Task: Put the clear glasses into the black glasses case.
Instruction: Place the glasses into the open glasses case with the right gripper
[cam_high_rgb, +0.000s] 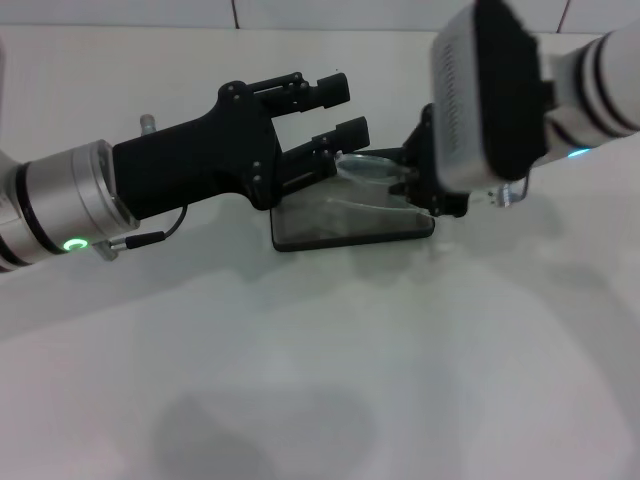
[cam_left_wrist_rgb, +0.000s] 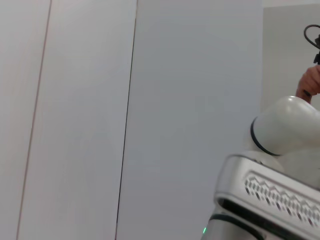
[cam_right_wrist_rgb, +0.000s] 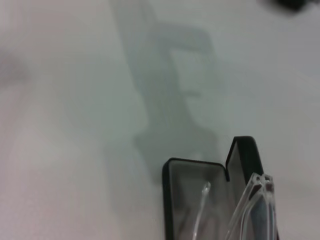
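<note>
The table (cam_high_rgb: 330, 380) carries the open case (cam_high_rgb: 350, 228), with the glasses (cam_high_rgb: 368, 172) over its far edge, a temple reaching into the grey lining. Risk: a tilted release could leave the frame on the rim, blocking closure. The left end effector (cam_high_rgb: 338, 112) hovers open just beside the glasses. The right end effector (cam_high_rgb: 432, 195) is at their other end, gripping them.

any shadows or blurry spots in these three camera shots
Head view: soft arm shadows on the table, right arm's housing close and blurred. Right wrist view: a gripper-shaped shadow beyond the black glasses case; the clear glasses look soft. Left wrist view: evenly lit wall, no shadows.
</note>
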